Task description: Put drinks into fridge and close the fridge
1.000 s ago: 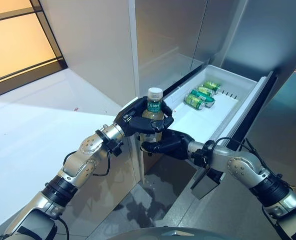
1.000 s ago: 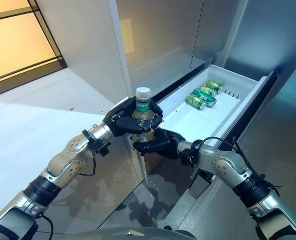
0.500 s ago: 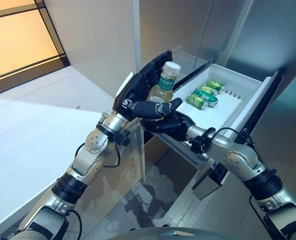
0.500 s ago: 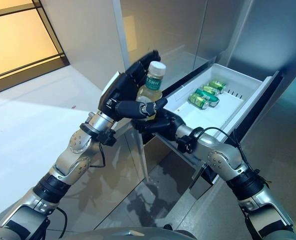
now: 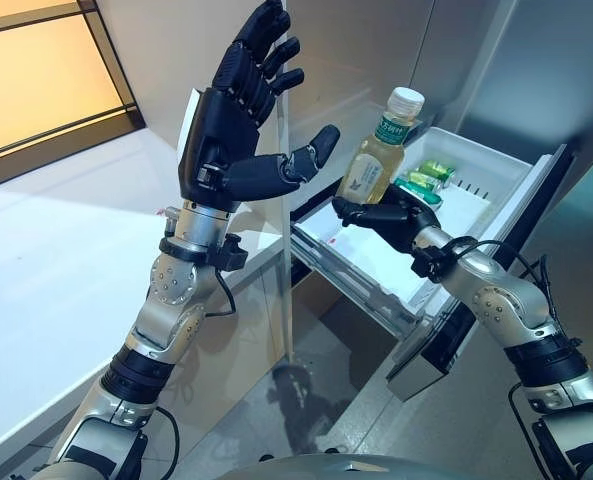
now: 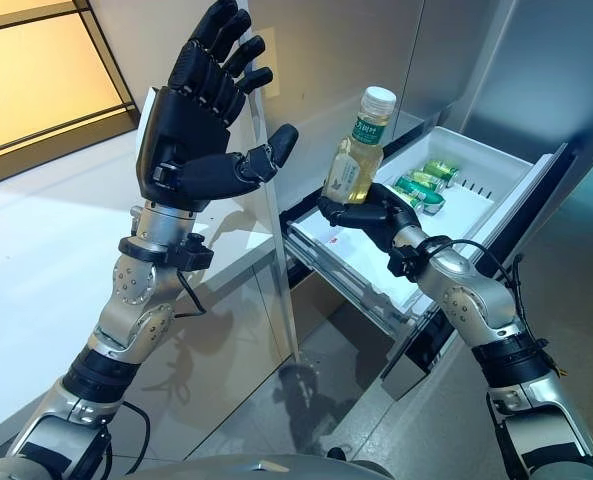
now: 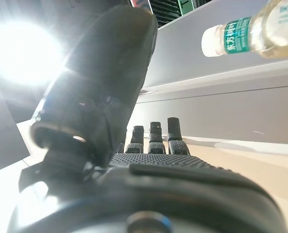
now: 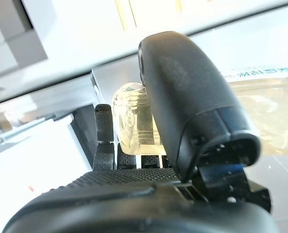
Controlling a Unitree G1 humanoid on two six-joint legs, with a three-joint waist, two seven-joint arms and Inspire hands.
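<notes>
My right hand [image 5: 388,216] is shut on a clear bottle [image 5: 376,160] of yellowish drink with a white cap and green label, holding it upright above the near end of the open white fridge drawer [image 5: 496,160]. The bottle also shows in the right wrist view [image 8: 134,121] and in the left wrist view [image 7: 250,34]. My left hand [image 5: 238,120] is raised, open and empty, to the left of the bottle and apart from it. Green cans [image 5: 421,180] lie in the drawer behind the bottle.
The grey fridge body [image 5: 376,50] stands behind the drawer, with a thin vertical panel edge [image 5: 288,250] between my two arms. A white counter [image 5: 56,250] lies at the left. The drawer front [image 5: 516,240] juts out to the right over grey floor [image 5: 356,420].
My left hand has let go of the bottle, opened and risen to the upper left. My right hand has carried the bottle up and right over the drawer.
</notes>
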